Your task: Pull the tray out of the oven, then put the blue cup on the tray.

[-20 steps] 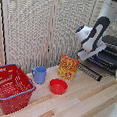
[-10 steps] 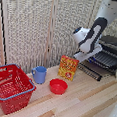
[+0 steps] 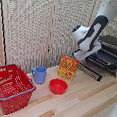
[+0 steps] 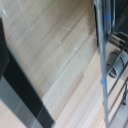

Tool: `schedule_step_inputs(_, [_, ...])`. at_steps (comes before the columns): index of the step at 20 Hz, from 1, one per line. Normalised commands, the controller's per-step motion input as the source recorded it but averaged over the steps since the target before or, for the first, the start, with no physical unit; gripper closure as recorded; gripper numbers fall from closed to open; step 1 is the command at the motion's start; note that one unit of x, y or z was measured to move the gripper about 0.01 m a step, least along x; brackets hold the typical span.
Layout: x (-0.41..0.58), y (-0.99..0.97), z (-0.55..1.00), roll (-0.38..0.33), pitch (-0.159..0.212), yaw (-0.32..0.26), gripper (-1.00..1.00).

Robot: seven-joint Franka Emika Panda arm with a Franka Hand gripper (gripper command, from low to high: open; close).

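Looking at my gripper (image 3: 83, 56) by the oven (image 3: 111, 53), I cannot tell how its jaws stand. Thin dark tray (image 3: 101, 64) bars jut from the oven front. Smooth blue cup (image 3: 39, 74) stands near the bench's back edge, between the red wire basket (image 3: 11, 87) and round red bowl (image 3: 58, 86).

Red basket (image 3: 11, 88) on wooden table (image 3: 86, 104); red bowl (image 3: 58, 86) near yellow box (image 3: 68, 67).

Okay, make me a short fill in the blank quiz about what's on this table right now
1. The blue cup stands between the ____ basket and the red bowl.
2. The box standing behind the red bowl is mostly ____.
3. The tabletop is made of ____.

Missing words: red; orange; wood
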Motion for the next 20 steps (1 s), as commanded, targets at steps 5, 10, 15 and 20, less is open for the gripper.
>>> schedule_step_inputs(5, [0.070, -0.02, 0.64, 0.083, 0.000, -0.066, -1.00])
schedule_step_inputs(10, [0.118, 0.01, 0.50, 0.174, 0.003, -0.095, -1.00])
schedule_step_inputs(15, [0.094, 0.08, 0.44, 0.213, 0.000, -0.186, -1.00])
schedule_step_inputs(20, [0.181, 0.19, 0.35, 0.186, -0.025, -0.200, -1.00])
